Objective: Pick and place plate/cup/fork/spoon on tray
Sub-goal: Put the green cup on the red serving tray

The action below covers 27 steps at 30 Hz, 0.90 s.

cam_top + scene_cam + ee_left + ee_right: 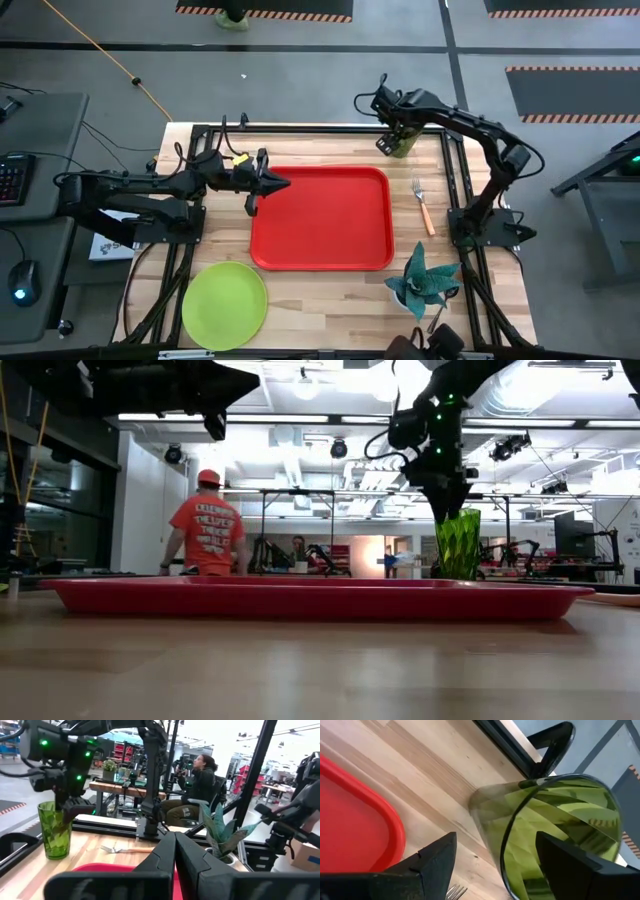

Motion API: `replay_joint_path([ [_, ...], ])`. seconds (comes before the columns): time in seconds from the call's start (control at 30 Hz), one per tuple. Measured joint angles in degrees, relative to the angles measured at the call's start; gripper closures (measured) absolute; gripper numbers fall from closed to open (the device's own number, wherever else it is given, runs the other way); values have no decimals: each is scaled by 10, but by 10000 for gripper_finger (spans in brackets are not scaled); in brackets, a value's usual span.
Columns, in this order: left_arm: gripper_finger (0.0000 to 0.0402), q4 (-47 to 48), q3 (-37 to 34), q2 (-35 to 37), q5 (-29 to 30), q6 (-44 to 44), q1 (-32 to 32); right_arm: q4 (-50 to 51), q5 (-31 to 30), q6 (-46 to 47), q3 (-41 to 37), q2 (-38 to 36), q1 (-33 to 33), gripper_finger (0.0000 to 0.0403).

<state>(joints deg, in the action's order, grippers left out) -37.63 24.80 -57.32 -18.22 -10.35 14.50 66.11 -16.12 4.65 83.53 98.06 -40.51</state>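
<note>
The right gripper point(397, 141) has its jaws open around the green cup point(403, 146) on the table point(330, 295), while the left gripper point(277, 183) is closed over the red tray point(320, 220).

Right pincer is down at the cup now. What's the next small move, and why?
Probably close the right pincer on the cup. Its fingers sit open on either side of the cup's rim, one inside and one outside, and the cup stands upright on the wood past the tray corner. The tray is bare, so a lift can follow.

One tray point(320, 220), plate point(224, 304), cup point(402, 143), fork point(423, 207).
</note>
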Motion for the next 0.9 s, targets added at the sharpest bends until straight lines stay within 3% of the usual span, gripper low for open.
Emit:
replay_joint_path([
  [0.13,401,0,0,0,0,0,0,-1,-2,-1,0,11,-4,163],
  [0.27,401,0,0,0,0,0,0,-2,-15,-1,0,12,-9,211],
  [0.57,401,0,0,0,0,0,0,15,-29,-11,0,6,-8,387],
  [0.8,402,1,0,0,0,0,0,76,-21,1,50,-55,10,397],
  [0.9,401,0,0,0,6,0,0,81,30,29,86,-92,43,396],
])
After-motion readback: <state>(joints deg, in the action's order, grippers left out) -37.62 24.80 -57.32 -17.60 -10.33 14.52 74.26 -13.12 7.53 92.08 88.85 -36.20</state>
